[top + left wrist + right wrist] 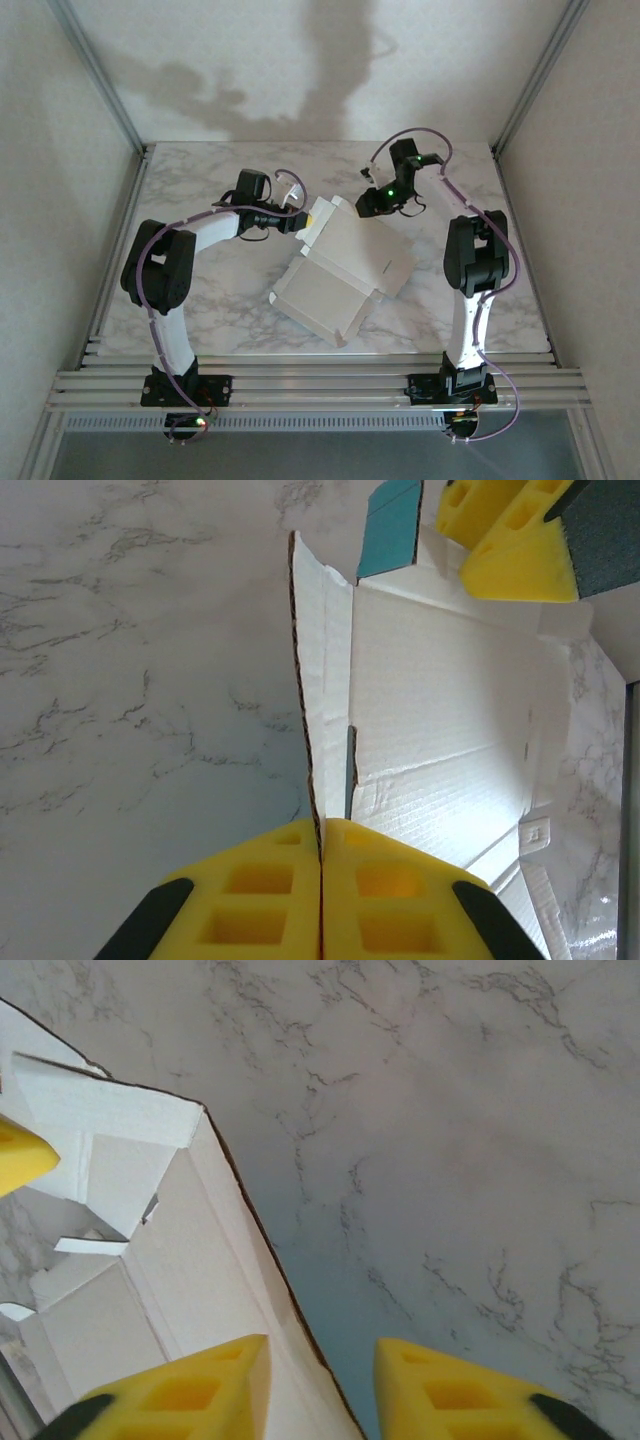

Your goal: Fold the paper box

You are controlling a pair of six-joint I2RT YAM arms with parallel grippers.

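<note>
Nearest the overhead camera, the aluminium rail [320, 385] carries both arm bases at the table's near edge. Beyond it the marble table [200, 180] bears one item.

Paper box [345, 270]: partly folded sheet at mid-table, white face up, set cornerwise to the rail, with its far corner between the two grippers. Its length and width look about equal from above, so a long axis cannot be stated.

Left gripper [305, 218]: on the box's far-left edge. In its wrist view the left gripper [321, 830] is clamped shut on a side wall [325, 680] that stands upright, seen edge-on between the fingers. The white floor of the box spreads away to the right of that wall.

Right gripper [372, 205]: on the far-right edge. In its wrist view the right gripper [320, 1360] has its jaws apart, with the card's edge running between them. Contact cannot be confirmed.

Turquoise flap [390, 525]: raised at the far end, just beside the right gripper's yellow fingers [510, 550].

Assessment: the box lies on the near side of both grippers, and neither is clearly nearer. The left has one wall secured. The next move likely depends on the right closing on the edge it straddles and turning that wall in towards the left.
</note>
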